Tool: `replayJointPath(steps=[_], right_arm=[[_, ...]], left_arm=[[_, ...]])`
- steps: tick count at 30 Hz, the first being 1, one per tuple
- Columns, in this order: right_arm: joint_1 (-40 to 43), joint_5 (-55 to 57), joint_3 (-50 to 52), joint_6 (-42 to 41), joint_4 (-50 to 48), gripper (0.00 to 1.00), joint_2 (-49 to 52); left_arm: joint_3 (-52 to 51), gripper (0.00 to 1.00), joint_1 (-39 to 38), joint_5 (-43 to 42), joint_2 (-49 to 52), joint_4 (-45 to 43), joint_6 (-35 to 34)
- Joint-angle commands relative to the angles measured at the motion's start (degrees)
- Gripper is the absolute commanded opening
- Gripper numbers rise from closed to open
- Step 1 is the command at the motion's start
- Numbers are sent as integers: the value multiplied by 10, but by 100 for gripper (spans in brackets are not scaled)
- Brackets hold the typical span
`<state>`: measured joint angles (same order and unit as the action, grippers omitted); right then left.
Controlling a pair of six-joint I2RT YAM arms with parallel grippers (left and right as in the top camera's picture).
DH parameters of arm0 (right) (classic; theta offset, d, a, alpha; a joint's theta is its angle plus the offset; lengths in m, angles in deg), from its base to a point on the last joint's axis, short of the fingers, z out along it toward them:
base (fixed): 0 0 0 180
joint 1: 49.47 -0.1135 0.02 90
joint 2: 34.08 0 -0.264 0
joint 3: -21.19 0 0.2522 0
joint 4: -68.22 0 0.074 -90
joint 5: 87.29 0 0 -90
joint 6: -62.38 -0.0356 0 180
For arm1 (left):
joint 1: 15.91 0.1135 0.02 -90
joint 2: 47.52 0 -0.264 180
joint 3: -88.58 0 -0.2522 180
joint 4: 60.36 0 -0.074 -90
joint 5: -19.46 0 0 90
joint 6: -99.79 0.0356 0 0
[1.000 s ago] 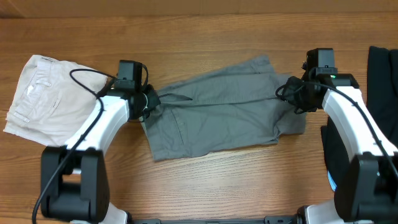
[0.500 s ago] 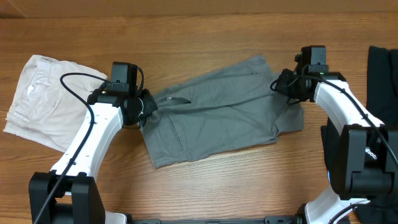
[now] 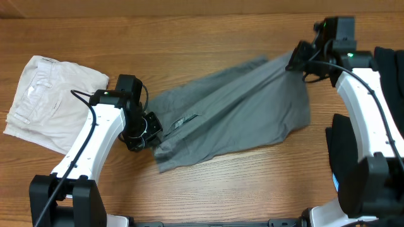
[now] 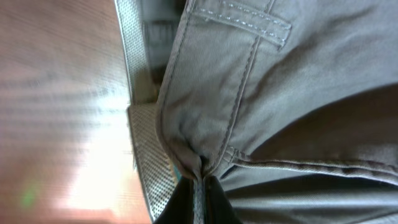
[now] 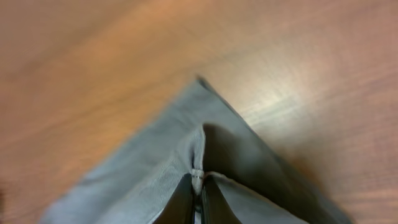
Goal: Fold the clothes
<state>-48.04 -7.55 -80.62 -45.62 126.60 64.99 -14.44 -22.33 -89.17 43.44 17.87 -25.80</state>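
We are holding the grey shorts (image 3: 233,116) stretched slantwise across the tabletop (image 3: 208,195). They are lying between the cream shorts (image 3: 47,101) on the left and the black garment (image 3: 390,63) at the far right edge. Our left claw (image 3: 150,128) is clenched on the waistband end, pinching a bunch of cloth just below a stitched tab (image 4: 245,22). Our right claw (image 3: 295,61) is clenched on a pointed corner of the leg hem, which seems lifted off the wood, though the wrist view is blurred there.

To do this fold well, we are judging that both pinches need to travel together at one pace, so that no slack forms between them and sags into a crease. We are aiming to carry the held far edge over onto the near edge and lay it flush, lowering both ends level. The risks we are watching are the thin hem corner slipping out and the left pinch dragging the whole garment toward the cream pair.
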Motion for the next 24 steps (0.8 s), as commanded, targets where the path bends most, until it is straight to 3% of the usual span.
replayJointPath(steps=[1,8,17,24], right_arm=[[12,58,-38,7,-10,4,-18],[12,97,-38,7,-9,4,-18],[12,98,-38,7,-1,4,-18],[12,97,-38,7,-31,4,-10]], left_arm=[[4,4,4,20,-15,37,-6],[4,4,5,-8,-80,56,-7],[5,4,4,-127,-222,74,-21],[5,4,4,-86,-247,166,-48]])
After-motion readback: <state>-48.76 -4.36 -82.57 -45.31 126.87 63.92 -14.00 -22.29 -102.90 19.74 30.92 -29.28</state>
